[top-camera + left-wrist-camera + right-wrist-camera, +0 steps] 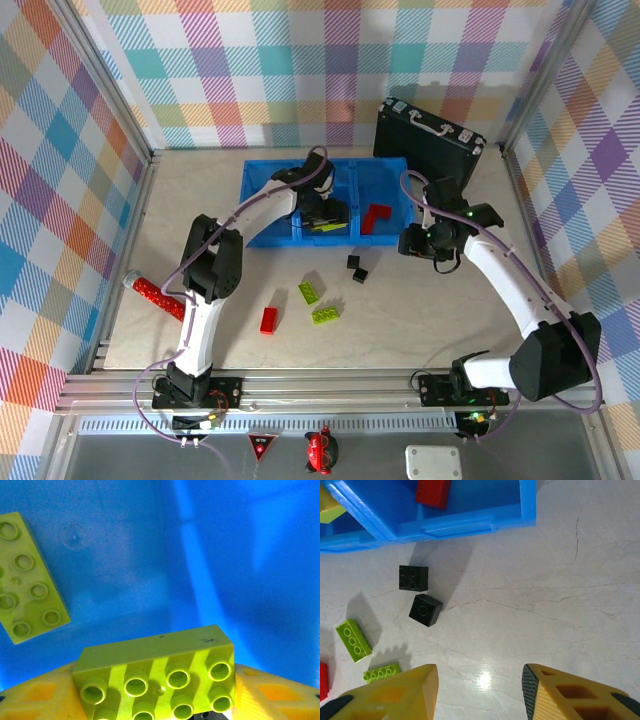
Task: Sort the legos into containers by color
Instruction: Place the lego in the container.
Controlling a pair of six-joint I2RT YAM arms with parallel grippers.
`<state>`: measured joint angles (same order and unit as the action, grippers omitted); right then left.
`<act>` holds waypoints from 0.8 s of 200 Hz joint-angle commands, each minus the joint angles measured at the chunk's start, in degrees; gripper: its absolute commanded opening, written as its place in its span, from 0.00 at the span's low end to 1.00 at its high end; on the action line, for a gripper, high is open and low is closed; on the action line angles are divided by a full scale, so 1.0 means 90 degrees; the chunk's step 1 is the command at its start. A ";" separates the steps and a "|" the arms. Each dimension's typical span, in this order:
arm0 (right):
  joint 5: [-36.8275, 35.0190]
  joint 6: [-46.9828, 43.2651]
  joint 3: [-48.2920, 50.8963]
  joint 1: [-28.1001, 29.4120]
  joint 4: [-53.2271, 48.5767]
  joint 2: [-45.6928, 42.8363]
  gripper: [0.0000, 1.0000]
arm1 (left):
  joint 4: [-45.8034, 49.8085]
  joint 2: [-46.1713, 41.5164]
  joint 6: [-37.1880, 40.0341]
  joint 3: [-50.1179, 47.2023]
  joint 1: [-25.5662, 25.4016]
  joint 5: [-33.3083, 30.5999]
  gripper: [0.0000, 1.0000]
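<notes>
In left gripper (157, 706), studded lime-green brick (155, 672)

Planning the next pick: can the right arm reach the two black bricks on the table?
Probably yes. The right gripper is open and empty over bare table; the black bricks lie uncovered beside the blue tray, and the left gripper holds a lime brick over the tray.
</notes>
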<state>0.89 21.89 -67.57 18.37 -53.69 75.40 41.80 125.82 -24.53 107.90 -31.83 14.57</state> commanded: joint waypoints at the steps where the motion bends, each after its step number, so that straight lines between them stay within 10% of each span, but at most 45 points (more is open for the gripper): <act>1: -0.0020 0.0092 0.0125 0.0038 -0.0167 -0.0151 0.49 | 0.0094 0.0199 0.0116 0.0225 0.0041 0.0321 0.53; 160: -0.0007 0.0123 0.0183 0.0038 -0.0177 -0.0233 0.49 | 0.0282 0.0305 0.0194 0.0300 0.0139 0.0256 0.75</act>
<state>0.86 22.28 -66.08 18.37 -54.15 74.72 42.33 130.19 -24.10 109.03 -30.96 16.29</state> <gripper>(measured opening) 0.493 0.743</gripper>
